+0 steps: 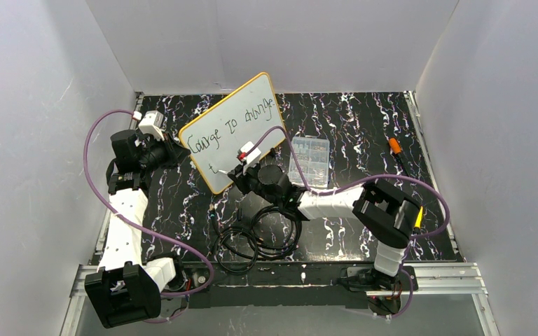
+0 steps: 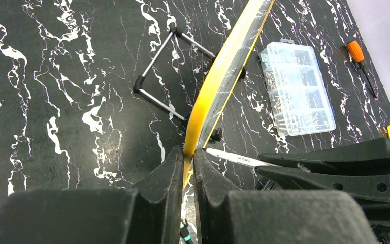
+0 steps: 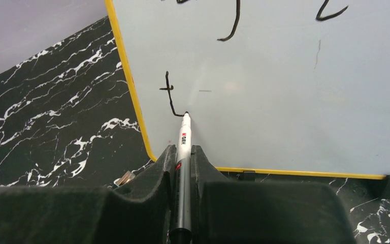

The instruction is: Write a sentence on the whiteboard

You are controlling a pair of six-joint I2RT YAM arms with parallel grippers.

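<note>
- The whiteboard (image 1: 232, 136) stands tilted on a wire stand (image 2: 156, 58), on the table (image 1: 364, 133) at the back left.
- The left gripper (image 2: 188, 152) is clamped on its yellow rim.
- The right gripper (image 3: 183, 151) is closed on a marker (image 3: 184, 133), whose tip touches the whiteboard.
- The sentence (image 1: 231, 126) reads roughly "Courage to change", with a lone "t" below.
- A clear box (image 1: 308, 157) lies just right of the whiteboard.

White walls (image 1: 273, 42) on three sides. Black tabletop (image 1: 364, 126) (white marble-like veining). Metal rail (image 1: 448, 274) along near edge. Even light.
</note>
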